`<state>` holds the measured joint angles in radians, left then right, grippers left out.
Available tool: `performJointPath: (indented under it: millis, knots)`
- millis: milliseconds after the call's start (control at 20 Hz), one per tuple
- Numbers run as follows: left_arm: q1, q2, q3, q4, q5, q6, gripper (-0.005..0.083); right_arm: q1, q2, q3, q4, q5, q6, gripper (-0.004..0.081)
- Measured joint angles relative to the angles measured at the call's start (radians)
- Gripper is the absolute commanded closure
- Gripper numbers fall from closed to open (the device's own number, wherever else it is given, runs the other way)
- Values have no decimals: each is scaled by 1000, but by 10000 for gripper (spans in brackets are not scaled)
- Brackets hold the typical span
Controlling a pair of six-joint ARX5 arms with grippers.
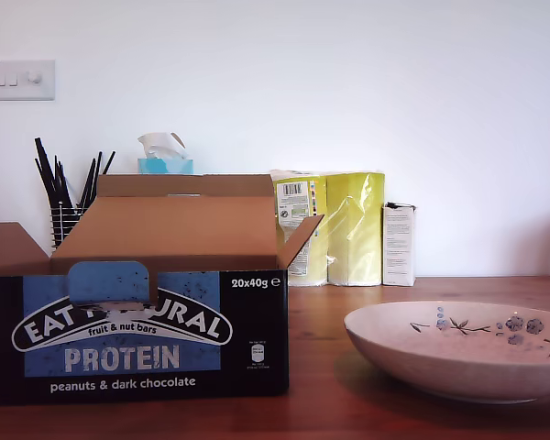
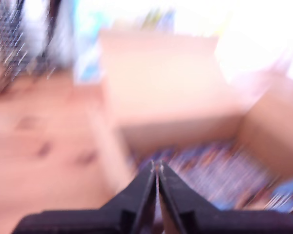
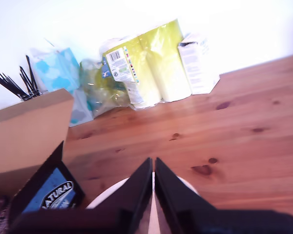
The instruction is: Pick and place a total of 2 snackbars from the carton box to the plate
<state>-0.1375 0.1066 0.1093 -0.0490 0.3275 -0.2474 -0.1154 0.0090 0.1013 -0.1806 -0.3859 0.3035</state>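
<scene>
Above the blurred snackbars (image 2: 219, 170) in the open carton box (image 1: 133, 321) my first gripper (image 2: 157, 168) sits clenched, my second gripper (image 3: 153, 168) likewise pinched over the plate (image 1: 458, 353) on the wooden table (image 3: 234, 122) before a white wall (image 1: 348, 82).

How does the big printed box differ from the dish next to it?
The box is tall and square-edged, while the plate is low, round and shallow. The box is black and blue cardboard with large white lettering; the plate is cream-pink with a small dark flower-and-branch pattern. The box stands at the exterior view's left, flaps open, and the plate at that view's right. Both sit on the wooden table.
</scene>
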Motion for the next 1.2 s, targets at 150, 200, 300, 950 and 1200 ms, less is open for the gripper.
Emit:
performJointPath:
  millis: [150,200,300,950,1200]
  knots:
    - [-13,6,53,-25,22,-12,793,20,0,14,-17,-44,14,783]
    - [-17,24,92,-58,25,-9,793,34,0,40,-43,-49,14,783]
    - [-25,81,180,-141,35,26,793,63,6,131,-113,-51,10,783]
    - [-211,754,621,-400,78,266,793,311,525,789,-746,-85,-410,783]
    - [-259,920,686,-341,65,267,792,402,671,859,-801,-113,-435,783]
